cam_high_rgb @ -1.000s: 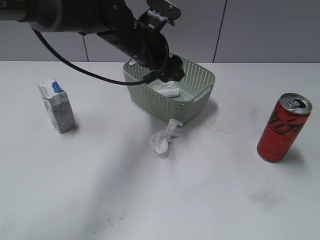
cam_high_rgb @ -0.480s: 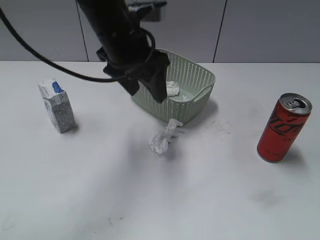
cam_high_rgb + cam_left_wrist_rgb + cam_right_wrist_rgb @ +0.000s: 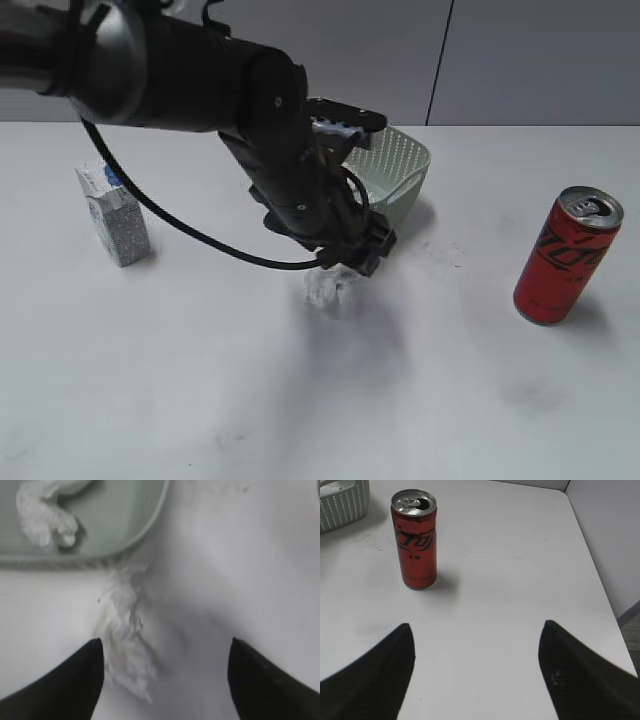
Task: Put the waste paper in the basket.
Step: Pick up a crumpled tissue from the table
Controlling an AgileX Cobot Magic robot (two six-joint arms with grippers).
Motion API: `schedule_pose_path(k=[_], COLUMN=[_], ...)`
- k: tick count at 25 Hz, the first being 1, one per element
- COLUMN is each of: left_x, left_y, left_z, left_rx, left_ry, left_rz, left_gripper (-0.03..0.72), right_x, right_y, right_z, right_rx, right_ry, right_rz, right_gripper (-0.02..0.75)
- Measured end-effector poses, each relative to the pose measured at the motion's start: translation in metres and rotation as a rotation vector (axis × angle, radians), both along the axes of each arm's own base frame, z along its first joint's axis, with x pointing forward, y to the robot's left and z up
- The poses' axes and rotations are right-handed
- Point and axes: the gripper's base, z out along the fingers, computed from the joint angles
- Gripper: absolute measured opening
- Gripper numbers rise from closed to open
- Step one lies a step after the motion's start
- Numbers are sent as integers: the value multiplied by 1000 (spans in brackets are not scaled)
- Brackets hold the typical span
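A crumpled white wad of waste paper [image 3: 325, 288] lies on the table just in front of the sage-green basket [image 3: 402, 165]. In the left wrist view the wad [image 3: 125, 645] sits beside the left finger, below the basket's rim [image 3: 150, 530]. Another wad [image 3: 45, 515] lies inside the basket. My left gripper [image 3: 352, 262] [image 3: 165, 680] is open, low over the table, its fingers straddling the wad without closing on it. My right gripper [image 3: 477, 675] is open and empty over bare table; it does not show in the exterior view.
A red drink can [image 3: 566, 256] stands at the right, also in the right wrist view [image 3: 415, 540]. A speckled white-and-blue tissue pack [image 3: 113, 212] stands at the left. The table's right edge [image 3: 600, 580] is near the right gripper.
My left arm has moved from over the basket down and forward to the wad lying in front of it. The wad in the basket stays there.
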Motion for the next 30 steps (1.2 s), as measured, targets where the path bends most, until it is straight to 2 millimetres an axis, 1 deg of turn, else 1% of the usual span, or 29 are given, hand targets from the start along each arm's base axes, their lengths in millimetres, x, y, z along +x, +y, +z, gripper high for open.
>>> schedule_pose_path(k=[2,4,8,10,13,15,16,17,18,19,21,22,24,25,27,30], left_x=[4,8,17,20,22,22,22,22,22,21,19,17,14,13,11,9], left_y=[-6,-8,-1,3,2,2,3,3,3,4,6,7,9,11,13,20], left_z=[-4,-15,-39,-46,-55,-63,-64,-64,-65,-65,-63,-61,-51,-42,-17,32], left_rx=[-41,-42,12,30,39,52,54,57,63,73,94,105,117,115,94,36], left_ry=[-47,-58,-29,-25,-25,-14,-14,-11,-7,4,25,37,52,51,19,-109], left_rz=[31,48,94,102,103,103,101,101,100,98,93,91,87,84,78,59], left_gripper=[571,571,571,571,571,555,536,499,446,388,214,132,59,45,34,29], right_x=[0,0,0,0,0,0,0,0,0,0,0,0,0,0,0,0], right_y=[0,0,0,0,0,0,0,0,0,0,0,0,0,0,0,0], right_z=[0,0,0,0,0,0,0,0,0,0,0,0,0,0,0,0], right_rx=[0,0,0,0,0,0,0,0,0,0,0,0,0,0,0,0], right_ry=[0,0,0,0,0,0,0,0,0,0,0,0,0,0,0,0], right_rz=[0,0,0,0,0,0,0,0,0,0,0,0,0,0,0,0], right_gripper=[584,584,584,584,584,584,584,584,584,584,584,584,584,584,584,584])
